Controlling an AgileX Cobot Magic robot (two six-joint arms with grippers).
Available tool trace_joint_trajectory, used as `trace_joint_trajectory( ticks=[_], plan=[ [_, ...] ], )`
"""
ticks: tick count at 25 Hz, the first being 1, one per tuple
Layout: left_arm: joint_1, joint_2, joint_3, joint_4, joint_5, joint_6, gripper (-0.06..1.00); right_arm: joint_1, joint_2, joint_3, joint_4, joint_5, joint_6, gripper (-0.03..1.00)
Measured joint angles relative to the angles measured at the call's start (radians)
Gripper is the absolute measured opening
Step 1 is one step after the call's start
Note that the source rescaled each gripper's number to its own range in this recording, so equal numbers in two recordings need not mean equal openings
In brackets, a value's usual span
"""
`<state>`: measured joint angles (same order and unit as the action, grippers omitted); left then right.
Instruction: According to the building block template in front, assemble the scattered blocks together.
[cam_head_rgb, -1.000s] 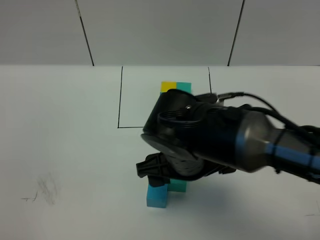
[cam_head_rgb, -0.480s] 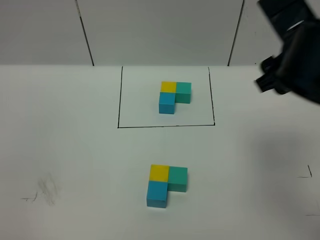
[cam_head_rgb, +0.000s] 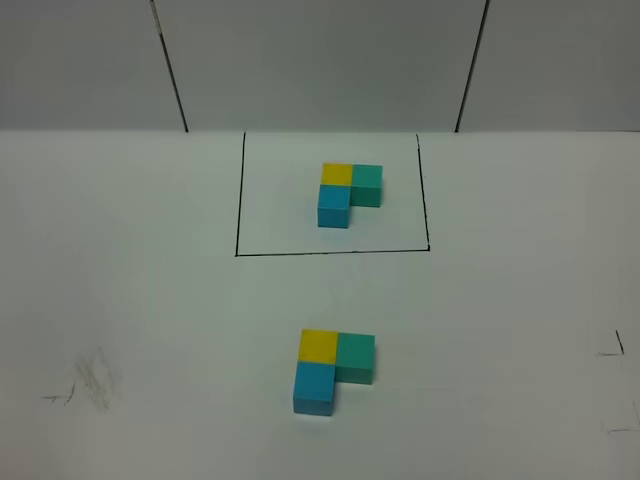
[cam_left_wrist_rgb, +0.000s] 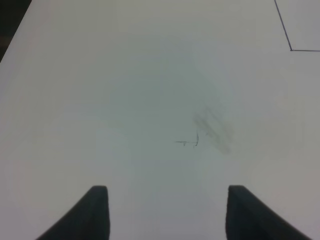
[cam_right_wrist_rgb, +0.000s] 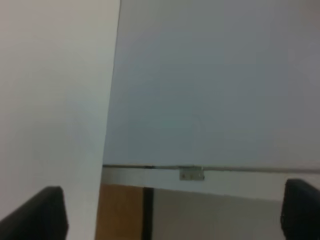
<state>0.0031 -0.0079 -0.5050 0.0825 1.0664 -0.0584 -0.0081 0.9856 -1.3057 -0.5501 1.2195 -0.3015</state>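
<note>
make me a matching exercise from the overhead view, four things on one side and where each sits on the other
Things:
1. template
2. yellow loose block
3. teal-green loose block
4. sky-blue loose block

Places:
A. nearest the camera, in front of the yellow one
B. inside the black-lined rectangle
C. right of the yellow one, touching it
D. at the corner of the near L, between its two neighbours

Pairs: 1-B, 2-D, 3-C, 4-A

White table (cam_head_rgb: 130, 300), grey smudge (cam_head_rgb: 92, 380), panelled wall (cam_head_rgb: 320, 60).

A lab test bench: bare white table (cam_head_rgb: 150, 300) with black-taped frame (cam_head_rgb: 240, 200).
</note>
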Motion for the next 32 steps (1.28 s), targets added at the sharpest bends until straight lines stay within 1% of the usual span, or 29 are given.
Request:
trace_joint_trajectory(
  ticks=[3, 7, 9, 12, 14, 17, 21, 24, 28, 32],
  plan=[
    [0.0, 0.0, 0.0, 0.0, 0.0, 0.0, 0.15, -0.025, -0.155, 0.01, 0.136, -0.001, -0.018, 0.8],
    [0.0, 0.0, 0.0, 0.0, 0.0, 0.0, 0.15, -0.027, -0.375, 0.047, 0.332, 0.0, -0.01, 0.8],
    [0.0, 0.0, 0.0, 0.0, 0.0, 0.0, 0.15, -0.027, -0.471, 0.092, 0.438, 0.0, -0.008, 0.8],
    [0.0, 0.0, 0.0, 0.0, 0.0, 0.0, 0.15, -0.027, -0.612, 0.209, 0.55, 0.001, 0.015, 0.8],
    [0.0, 0.0, 0.0, 0.0, 0.0, 0.0, 0.15, -0.027, -0.707, 0.292, 0.569, 0.003, 0.061, 0.8],
    [0.0, 0.0, 0.0, 0.0, 0.0, 0.0, 0.15, -0.027, -0.833, 0.419, 0.556, -0.003, 0.134, 0.79],
    [0.0, 0.0, 0.0, 0.0, 0.0, 0.0, 0.15, -0.027, -0.96, 0.583, 0.509, -0.06, 0.18, 0.79],
    [0.0, 0.0, 0.0, 0.0, 0.0, 0.0, 0.15, -0.027, -0.992, 0.69, 0.487, -0.092, 0.23, 0.79],
    [0.0, 0.0, 0.0, 0.0, 0.0, 0.001, 0.15, -0.018, -0.993, 0.783, 0.49, -0.11, 0.301, 0.79],
    [0.0, 0.0, 0.0, 0.0, 0.0, 0.002, 0.15, -0.017, -0.993, 0.797, 0.497, -0.121, 0.301, 0.79]
  ],
)
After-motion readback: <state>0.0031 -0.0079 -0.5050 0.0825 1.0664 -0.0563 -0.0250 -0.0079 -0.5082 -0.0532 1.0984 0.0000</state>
